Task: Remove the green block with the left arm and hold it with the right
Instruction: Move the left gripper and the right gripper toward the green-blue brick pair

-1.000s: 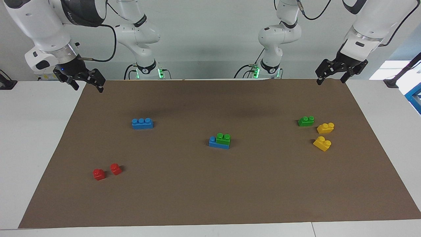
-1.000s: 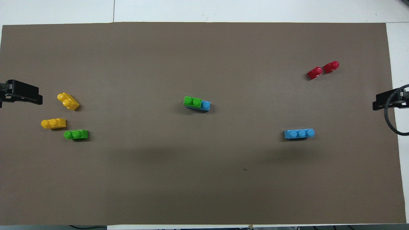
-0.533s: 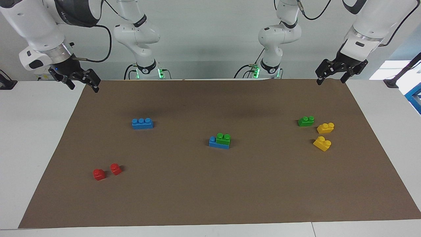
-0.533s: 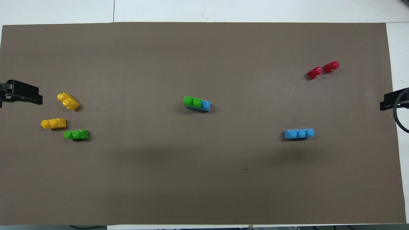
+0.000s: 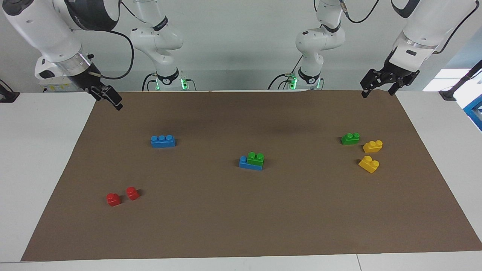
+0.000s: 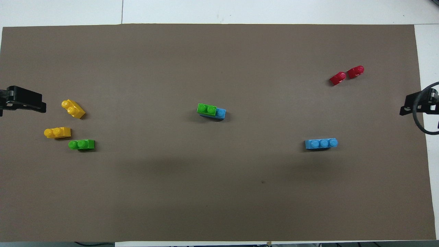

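A green block [image 5: 256, 158] sits stacked on one end of a blue brick [image 5: 244, 164] at the middle of the brown mat; the stack also shows in the overhead view [image 6: 206, 108]. A second green block [image 5: 350, 138] lies loose toward the left arm's end, also seen in the overhead view [image 6: 81, 144]. My left gripper [image 5: 377, 90] is open and empty, up over the mat's edge, about midway along it, at its own end; it also shows in the overhead view [image 6: 31, 103]. My right gripper [image 5: 111, 99], with its wire loop [image 6: 420, 118], hangs empty over the mat's edge, about midway along it, at its end.
A lone blue three-stud brick [image 5: 163, 141] lies toward the right arm's end. Two red blocks [image 5: 113, 199] [image 5: 132, 193] lie farther from the robots than it. Two yellow blocks [image 5: 372, 146] [image 5: 369, 164] lie beside the loose green block. The brown mat [image 5: 241, 226] covers the table.
My right gripper has turned at the wrist and shifted a little toward the mat. The left gripper and all blocks have stayed put.
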Robot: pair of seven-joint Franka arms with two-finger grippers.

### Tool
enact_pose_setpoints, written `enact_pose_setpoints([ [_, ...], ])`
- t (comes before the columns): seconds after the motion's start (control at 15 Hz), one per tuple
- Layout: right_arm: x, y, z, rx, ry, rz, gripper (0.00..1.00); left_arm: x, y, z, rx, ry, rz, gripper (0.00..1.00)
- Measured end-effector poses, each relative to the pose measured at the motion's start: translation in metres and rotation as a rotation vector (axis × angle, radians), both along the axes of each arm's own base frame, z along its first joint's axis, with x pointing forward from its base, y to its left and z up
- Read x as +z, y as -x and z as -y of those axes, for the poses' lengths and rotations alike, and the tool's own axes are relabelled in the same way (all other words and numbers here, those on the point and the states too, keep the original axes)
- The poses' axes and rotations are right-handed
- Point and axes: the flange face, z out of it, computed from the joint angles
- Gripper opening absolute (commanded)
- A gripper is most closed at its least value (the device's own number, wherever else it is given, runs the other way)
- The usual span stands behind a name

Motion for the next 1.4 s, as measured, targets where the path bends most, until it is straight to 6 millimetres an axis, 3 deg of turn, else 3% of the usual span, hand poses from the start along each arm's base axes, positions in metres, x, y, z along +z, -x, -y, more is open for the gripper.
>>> enact_pose_setpoints([
  [0.2,-0.020,0.002,-0.016,-0.279,-0.079,-0.094,0.97,-0.005,0.003,0.003,0.080,0.002,-0.015,1.00],
  [0.53,-0.048,-0.014,-0.099,-0.696,-0.206,-0.215,0.97,-0.015,0.016,0.029,0.160,-0.015,-0.041,1.00],
  [0.67,-0.068,-0.025,-0.127,-0.770,-0.250,-0.253,0.97,-0.018,0.020,0.052,0.267,-0.025,-0.035,1.00],
  [0.93,-0.115,-0.047,-0.178,-0.889,-0.305,-0.301,0.96,-0.041,0.033,0.122,0.621,-0.014,0.051,1.00],
  [1.2,-0.156,-0.059,-0.204,-0.911,-0.300,-0.289,0.96,-0.057,0.047,0.161,0.908,0.015,0.087,1.00],
  [1.4,-0.185,-0.061,-0.226,-0.905,-0.306,-0.261,0.96,-0.075,0.056,0.192,1.030,0.049,0.104,1.00],
])
